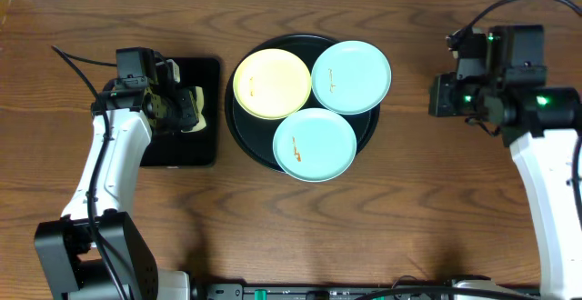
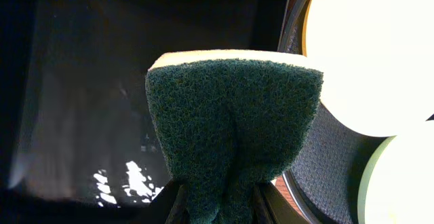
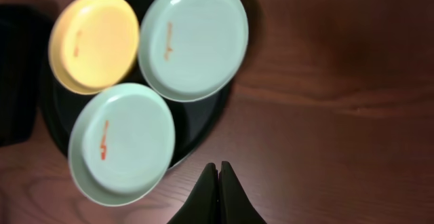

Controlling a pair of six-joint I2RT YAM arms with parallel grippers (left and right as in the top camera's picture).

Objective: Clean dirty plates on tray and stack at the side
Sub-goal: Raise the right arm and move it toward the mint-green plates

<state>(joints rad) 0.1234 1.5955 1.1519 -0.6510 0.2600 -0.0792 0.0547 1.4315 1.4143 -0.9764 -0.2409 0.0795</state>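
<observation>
Three plates lie on the round black tray (image 1: 244,138): a pale yellow plate (image 1: 271,83) at the left, a mint plate (image 1: 351,75) at the back right and a second mint plate (image 1: 315,145) in front. Each carries a small orange smear. Over the rectangular tray, left of the plates, my left gripper (image 1: 186,109) is shut on a green-and-yellow sponge (image 2: 234,136), pinched at its lower end between the fingers (image 2: 220,200). My right gripper (image 3: 218,173) is shut and empty above bare wood, right of the tray. The right wrist view shows all three plates (image 3: 125,142).
A black rectangular tray (image 1: 182,145) with rounded corners lies left of the round tray, under the left gripper. Brown wooden tabletop (image 1: 409,182) spreads around both trays. Cables trail near each arm's base.
</observation>
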